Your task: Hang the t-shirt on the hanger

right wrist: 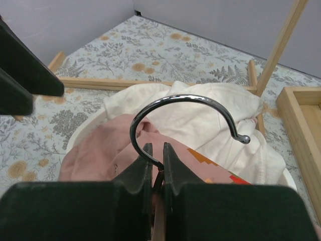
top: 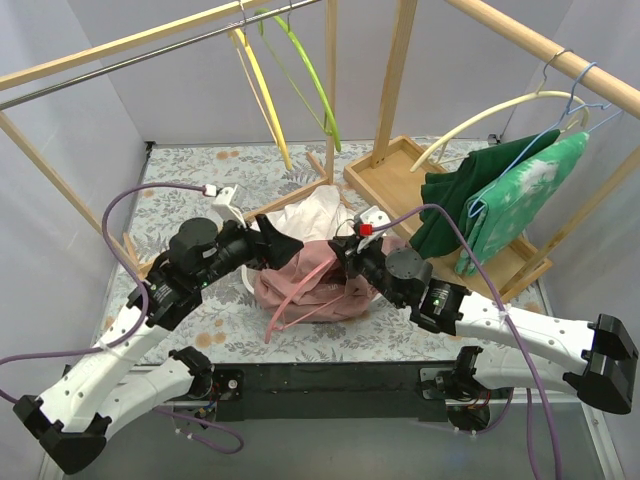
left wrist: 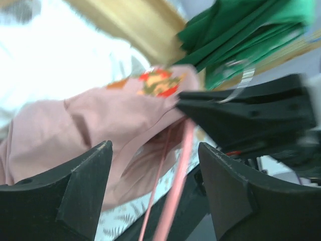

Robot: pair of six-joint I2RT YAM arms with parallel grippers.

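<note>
The pink t-shirt [top: 300, 278] lies bunched in the middle of the table, partly over a white garment [top: 312, 214]. The thin pink hanger [top: 300, 306] arcs over its front. My right gripper [top: 347, 256] is shut on the hanger's neck, just below the metal hook [right wrist: 185, 99]; in the right wrist view the gripper [right wrist: 156, 150] has the t-shirt [right wrist: 98, 155] behind it. My left gripper [top: 287, 245] is open and empty at the shirt's left edge. In the left wrist view the gripper [left wrist: 154, 146] frames the t-shirt [left wrist: 75, 125] and the hanger's pink arm [left wrist: 176, 188].
A wooden rack frames the table. A yellow hanger [top: 262, 90] and a green hanger [top: 312, 75] hang from its rail at the back. Green garments [top: 500, 190] hang at the right over a wooden tray [top: 385, 180]. A white basket rim [right wrist: 75, 133] curves under the clothes.
</note>
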